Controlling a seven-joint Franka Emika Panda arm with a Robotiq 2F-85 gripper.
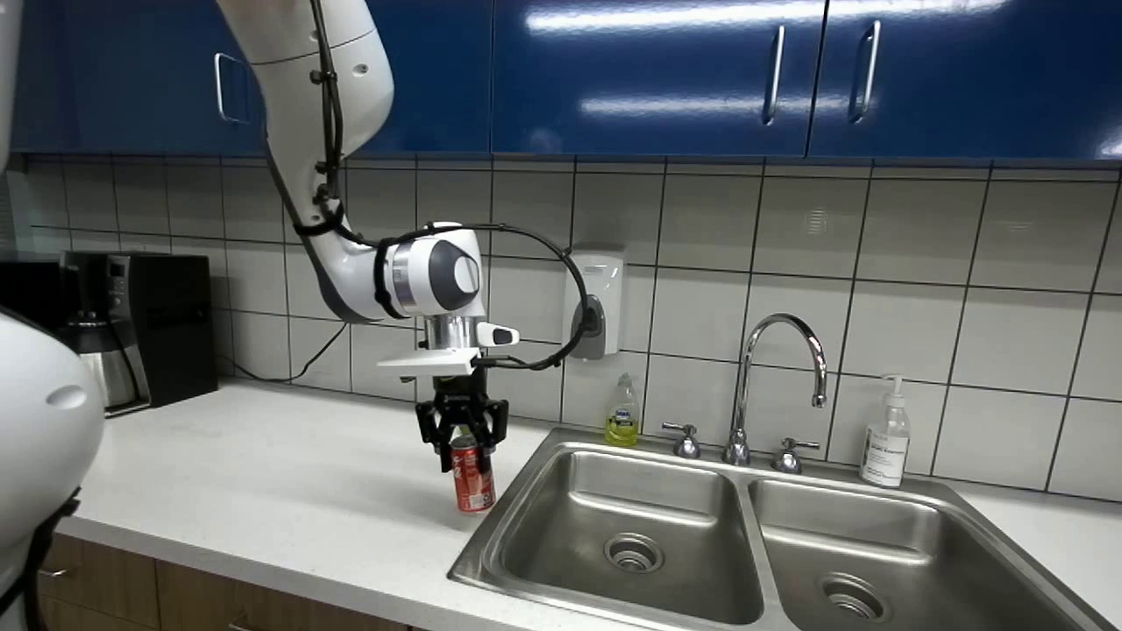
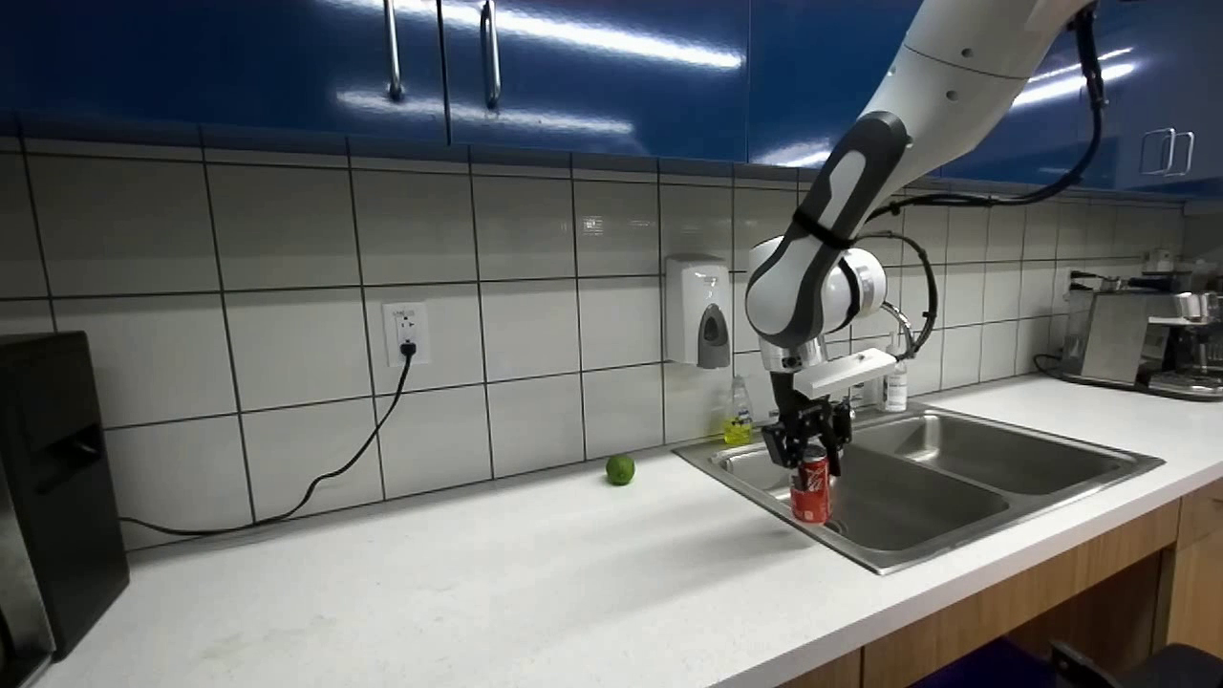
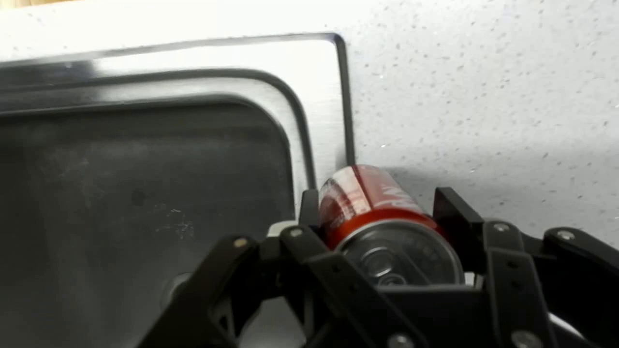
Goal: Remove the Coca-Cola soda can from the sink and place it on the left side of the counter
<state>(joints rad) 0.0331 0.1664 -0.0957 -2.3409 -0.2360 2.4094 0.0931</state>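
The red Coca-Cola can [image 1: 474,496] shows in both exterior views [image 2: 810,504]. My gripper [image 1: 465,463] points down over the can's upper part, with a black finger on each side. In the wrist view the can [image 3: 370,198] sits tilted between the fingers [image 3: 377,208], its silvery top towards the camera. The gripper is shut on it. The can is at the sink's side edge, outside the basin; any gap under it is hard to judge. The steel double sink [image 1: 649,482] has its rim [image 3: 321,96] beside the can. The pale counter [image 2: 478,592] stretches away from the sink.
A green round fruit [image 2: 620,469] lies on the counter near the wall. A yellow soap bottle [image 1: 622,422], chrome faucet [image 1: 742,386] and white pump bottle [image 1: 885,449] stand behind the sink. A black appliance [image 2: 57,478] and its cord [image 2: 315,478] are at the counter's far end.
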